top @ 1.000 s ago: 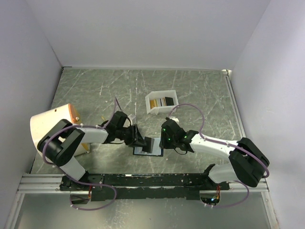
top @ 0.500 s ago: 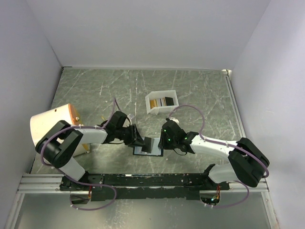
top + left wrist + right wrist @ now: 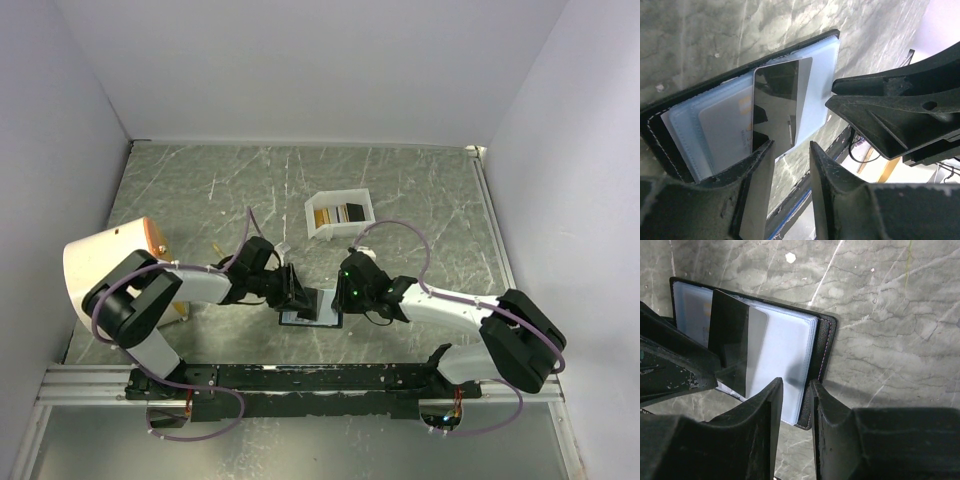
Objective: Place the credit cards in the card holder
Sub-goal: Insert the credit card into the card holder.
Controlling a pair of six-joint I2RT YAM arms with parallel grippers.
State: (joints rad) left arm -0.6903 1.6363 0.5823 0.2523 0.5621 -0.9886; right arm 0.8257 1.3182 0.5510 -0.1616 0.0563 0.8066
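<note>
The card holder [image 3: 322, 319] lies open on the table between both arms, black outside [image 3: 824, 347], pale blue-grey inside [image 3: 817, 75]. A dark credit card [image 3: 780, 100] leans slanted over its left pocket [image 3: 735, 340], where a pale card [image 3: 722, 127] is tucked in. My left gripper [image 3: 790, 145] is open with only table in its gap, and one fingertip [image 3: 765, 147] touches the dark card's lower edge. My right gripper [image 3: 796, 382] is partly open around the holder's right edge, one finger over the pages, one outside the cover. More credit cards [image 3: 341, 212] lie in the white box.
The white plastic box [image 3: 322, 228] stands behind the holder, towards the back of the table. A cream round object with orange trim [image 3: 90, 262] sits at the left beside my left arm. White walls close in the table on three sides.
My left arm has edged slightly right, closer over the holder. The right arm and the holder have stayed put.
</note>
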